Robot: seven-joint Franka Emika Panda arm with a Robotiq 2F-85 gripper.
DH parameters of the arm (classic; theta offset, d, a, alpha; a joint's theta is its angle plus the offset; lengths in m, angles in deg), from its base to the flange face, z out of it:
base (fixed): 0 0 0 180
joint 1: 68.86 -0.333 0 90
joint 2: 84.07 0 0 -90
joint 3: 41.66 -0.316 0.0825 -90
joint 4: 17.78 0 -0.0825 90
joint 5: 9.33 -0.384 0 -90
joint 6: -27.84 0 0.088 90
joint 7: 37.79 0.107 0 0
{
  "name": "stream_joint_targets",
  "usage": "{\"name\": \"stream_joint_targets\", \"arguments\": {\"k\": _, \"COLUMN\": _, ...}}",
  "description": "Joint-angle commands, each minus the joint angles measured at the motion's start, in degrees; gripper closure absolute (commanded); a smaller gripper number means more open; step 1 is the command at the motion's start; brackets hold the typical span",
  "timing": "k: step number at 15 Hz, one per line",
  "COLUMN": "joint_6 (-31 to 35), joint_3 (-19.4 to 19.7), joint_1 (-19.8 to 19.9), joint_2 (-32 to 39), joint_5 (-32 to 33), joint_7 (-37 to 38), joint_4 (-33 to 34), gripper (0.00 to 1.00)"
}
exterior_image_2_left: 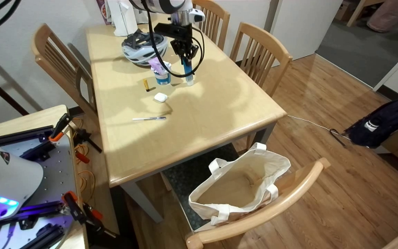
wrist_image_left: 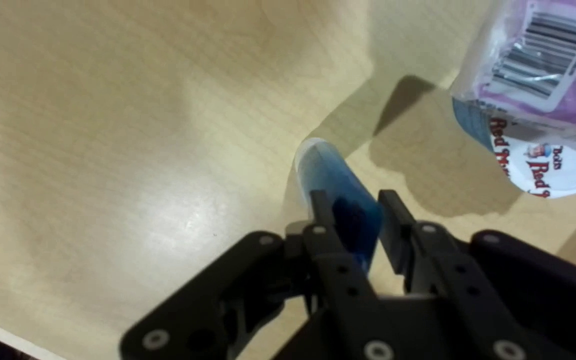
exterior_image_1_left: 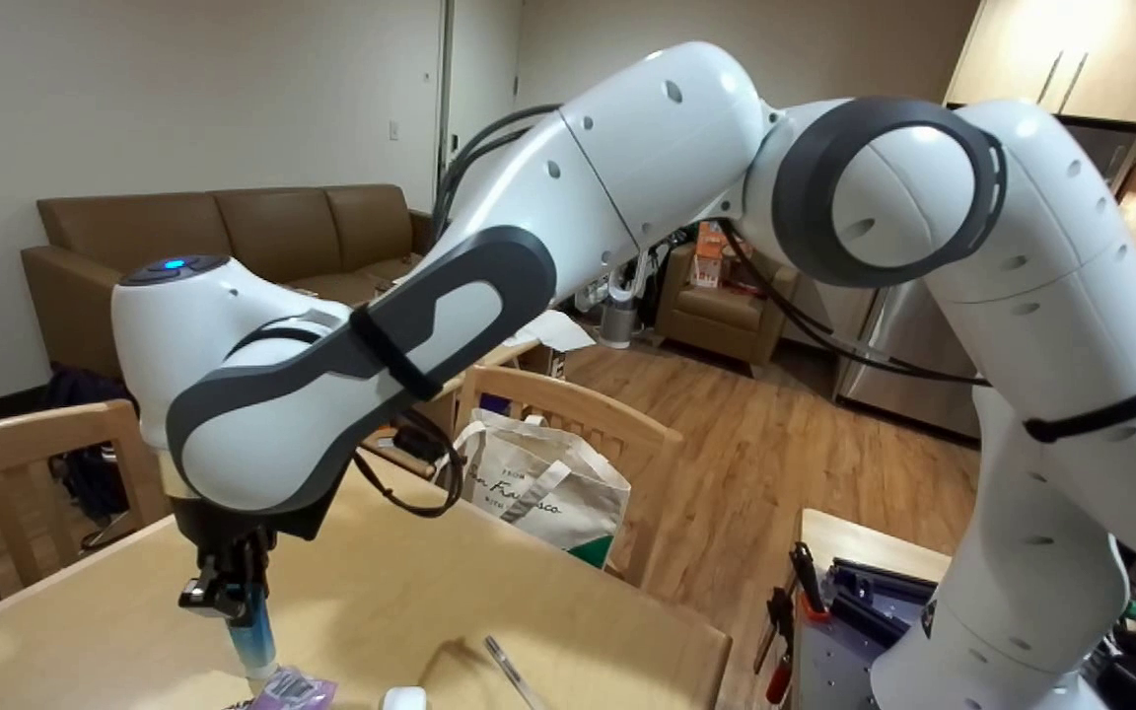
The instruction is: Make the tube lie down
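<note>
The tube [wrist_image_left: 335, 172] is bright blue with a whitish cap end. In both exterior views the tube [exterior_image_1_left: 253, 641] [exterior_image_2_left: 189, 76] stands nearly upright, cap down at the tabletop. My gripper [wrist_image_left: 353, 207] comes from above, with its fingers around the tube's upper end. The right-hand finger touches the tube's edge, and the left-hand finger covers its other side in the wrist view. The fingers look closed to about the tube's width. The gripper also shows in both exterior views [exterior_image_1_left: 238, 592] [exterior_image_2_left: 186, 57]. Part of the top end is hidden by the fingers.
A purple-and-white packet [wrist_image_left: 543, 95] sits on a blue container [exterior_image_2_left: 163, 79] beside the tube. A white object [exterior_image_2_left: 160, 97], a yellow stick [exterior_image_2_left: 146, 85] and a pen [exterior_image_2_left: 149, 118] lie on the table [exterior_image_2_left: 185, 138]. A helmet [exterior_image_2_left: 143, 52] is further back.
</note>
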Motion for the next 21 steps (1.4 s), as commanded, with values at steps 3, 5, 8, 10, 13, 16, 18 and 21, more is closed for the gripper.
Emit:
{"name": "stream_joint_targets", "arguments": {"k": 3, "joint_6": 7.01, "joint_3": -2.72, "joint_1": 3.01, "joint_2": -1.23, "joint_5": -4.13, "joint_7": 0.09, "joint_4": -3.46, "gripper": 1.00}}
{"name": "stream_joint_targets", "arguments": {"k": 5, "joint_6": 13.25, "joint_3": -4.07, "joint_1": 4.97, "joint_2": -1.57, "joint_5": -7.99, "joint_7": -0.41, "joint_4": -5.95, "gripper": 0.97}}
{"name": "stream_joint_targets", "arguments": {"k": 8, "joint_6": 24.09, "joint_3": -6.63, "joint_1": 8.34, "joint_2": -1.37, "joint_5": -13.81, "joint_7": -0.95, "joint_4": -10.74, "gripper": 0.98}}
{"name": "stream_joint_targets", "arguments": {"k": 10, "joint_6": 31.93, "joint_3": -9.39, "joint_1": 11.15, "joint_2": -0.69, "joint_5": -17.91, "joint_7": -1.65, "joint_4": -13.93, "gripper": 0.98}}
{"name": "stream_joint_targets", "arguments": {"k": 13, "joint_6": 43.73, "joint_3": -15.84, "joint_1": 16.82, "joint_2": 0.65, "joint_5": -23.87, "joint_7": -2.91, "joint_4": -18.47, "gripper": 0.98}}
{"name": "stream_joint_targets", "arguments": {"k": 16, "joint_6": 54.53, "joint_3": -25.99, "joint_1": 25.86, "joint_2": 3.65, "joint_5": -26.59, "joint_7": -3.80, "joint_4": -22.53, "gripper": 0.98}}
{"name": "stream_joint_targets", "arguments": {"k": 18, "joint_6": 60.99, "joint_3": -33.40, "joint_1": 33.12, "joint_2": 7.91, "joint_5": -24.13, "joint_7": -3.02, "joint_4": -24.76, "gripper": 0.98}}
{"name": "stream_joint_targets", "arguments": {"k": 21, "joint_6": 66.25, "joint_3": -37.96, "joint_1": 40.06, "joint_2": 11.76, "joint_5": -19.05, "joint_7": 0.93, "joint_4": -29.46, "gripper": 0.98}}
